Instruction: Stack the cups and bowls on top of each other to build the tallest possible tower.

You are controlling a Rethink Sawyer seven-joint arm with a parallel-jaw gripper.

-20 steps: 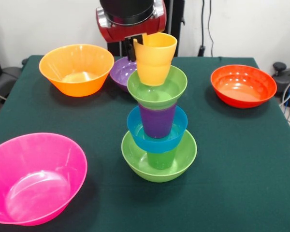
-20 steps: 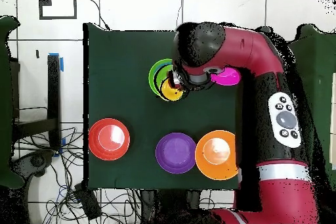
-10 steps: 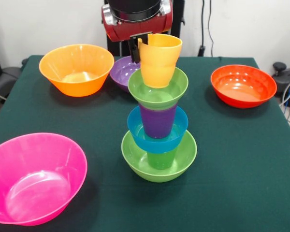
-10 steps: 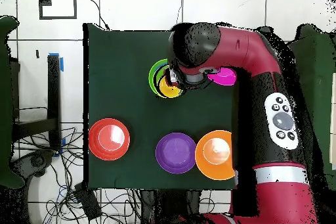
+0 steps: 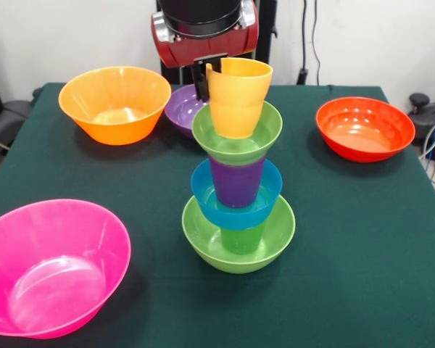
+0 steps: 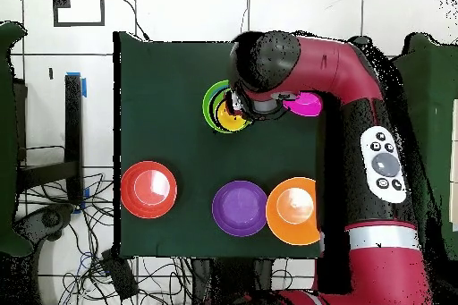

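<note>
the pincer grips the yellow cup over the five-piece tower; four big bowls wait near the desk edges.

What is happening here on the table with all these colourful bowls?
The robot arm is building a tower of cups and bowls. Its end effector holds the yellow-orange cup by the rim at the small green bowl on top of the stack; it is not released yet. Below are a purple cup, a blue bowl, a green cup and a lime-green bowl. Pink, orange, purple and red-orange bowls stand unused around it.
</note>
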